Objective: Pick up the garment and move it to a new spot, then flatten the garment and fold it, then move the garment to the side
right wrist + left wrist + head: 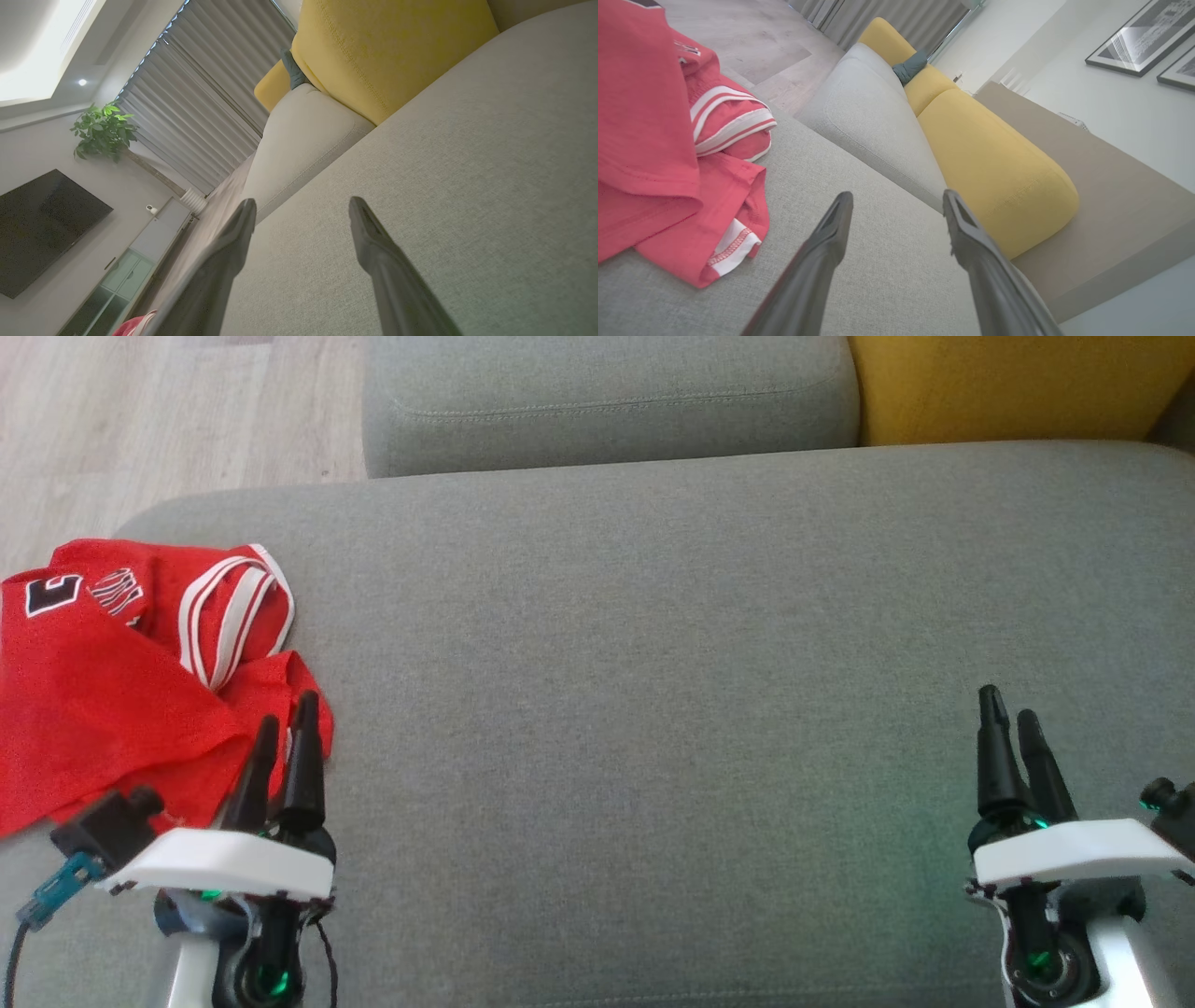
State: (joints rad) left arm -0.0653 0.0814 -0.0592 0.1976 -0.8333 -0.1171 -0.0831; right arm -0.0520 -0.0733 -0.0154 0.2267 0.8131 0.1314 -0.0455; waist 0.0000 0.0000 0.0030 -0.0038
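Setting: A living room. A wide grey sofa seat (653,663) lies ahead, with a grey back cushion (607,401) and a yellow cushion (1008,383) along its far side. There is pale wooden floor (140,411) at the far left.
Garment: A red sports garment (103,691) with white-striped trim sits crumpled at the seat's left edge.
Left gripper: The left gripper (288,707) has its fingers spread and holds nothing. Its tips are at the garment's near right corner, and whether they touch it cannot be told.
Right gripper: The right gripper (1008,703) is spread and empty, over bare seat at the near right, well apart from the garment.
Progress: Judging by the heap, nothing is done yet. Lifting, moving, flattening, folding and setting aside all remain.
Direction: The garment is too bunched to show a clear long axis. The striped opening faces far right, and a hem corner points near right.
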